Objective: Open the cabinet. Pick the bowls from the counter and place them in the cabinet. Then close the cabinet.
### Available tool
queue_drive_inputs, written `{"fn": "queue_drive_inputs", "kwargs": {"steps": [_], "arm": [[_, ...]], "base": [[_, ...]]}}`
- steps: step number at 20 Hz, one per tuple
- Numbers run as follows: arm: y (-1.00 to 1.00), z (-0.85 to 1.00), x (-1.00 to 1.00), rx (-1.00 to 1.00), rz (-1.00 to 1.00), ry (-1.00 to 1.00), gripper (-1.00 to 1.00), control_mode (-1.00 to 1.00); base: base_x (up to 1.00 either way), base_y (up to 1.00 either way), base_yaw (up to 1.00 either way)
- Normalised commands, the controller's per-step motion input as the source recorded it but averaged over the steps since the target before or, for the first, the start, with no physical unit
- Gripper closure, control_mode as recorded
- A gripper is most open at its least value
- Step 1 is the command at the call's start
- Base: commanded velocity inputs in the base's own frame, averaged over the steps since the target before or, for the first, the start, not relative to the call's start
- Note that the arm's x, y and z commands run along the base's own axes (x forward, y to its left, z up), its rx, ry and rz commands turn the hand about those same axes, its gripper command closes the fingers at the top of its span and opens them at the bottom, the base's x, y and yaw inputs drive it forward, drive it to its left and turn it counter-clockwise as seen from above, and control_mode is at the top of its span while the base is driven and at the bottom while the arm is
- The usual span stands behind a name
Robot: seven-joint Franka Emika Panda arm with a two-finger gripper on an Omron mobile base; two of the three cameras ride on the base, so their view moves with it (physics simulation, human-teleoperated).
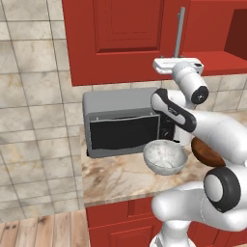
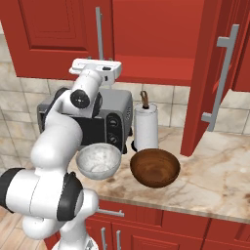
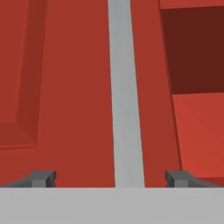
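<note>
The cabinet (image 1: 125,34) hangs above the counter (image 1: 120,181). Its left door (image 2: 53,34) is closed and its right door (image 2: 210,73) stands swung open, showing the red inside (image 2: 151,34). My gripper (image 3: 110,178) is open and faces the left door, its fingertips (image 3: 43,178) on either side of the grey bar handle (image 3: 126,96) without touching it. The hand (image 1: 178,65) sits at the handle's lower end (image 2: 99,34). On the counter the marble bowl (image 2: 99,161) and the wooden bowl (image 2: 155,167) rest side by side; my arm partly hides the wooden bowl (image 1: 206,153).
A grey microwave (image 1: 120,123) stands at the back of the counter under the cabinet. A paper towel roll (image 2: 146,128) is upright beside it. The open door's bar handle (image 2: 222,73) juts out over the counter's right part. Red base cabinets (image 2: 146,229) run below.
</note>
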Motion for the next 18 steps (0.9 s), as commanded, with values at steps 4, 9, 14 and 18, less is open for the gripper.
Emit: {"fn": "queue_drive_inputs", "kwargs": {"steps": [4,9,14,18], "arm": [[0.63,-0.08,0.51,0.00,-0.04,0.00,1.00,-1.00],[0.93,-0.20,0.60,0.00,-0.01,0.01,1.00,-1.00],[0.90,-0.25,0.52,0.00,0.05,0.11,1.00,-1.00],[1.00,-0.21,-0.01,-0.06,0.20,0.04,1.00,-1.00]], "base": [[0.00,0.00,0.00],[0.00,0.00,0.00],[0.00,0.00,0.00],[0.00,0.00,0.00]]}}
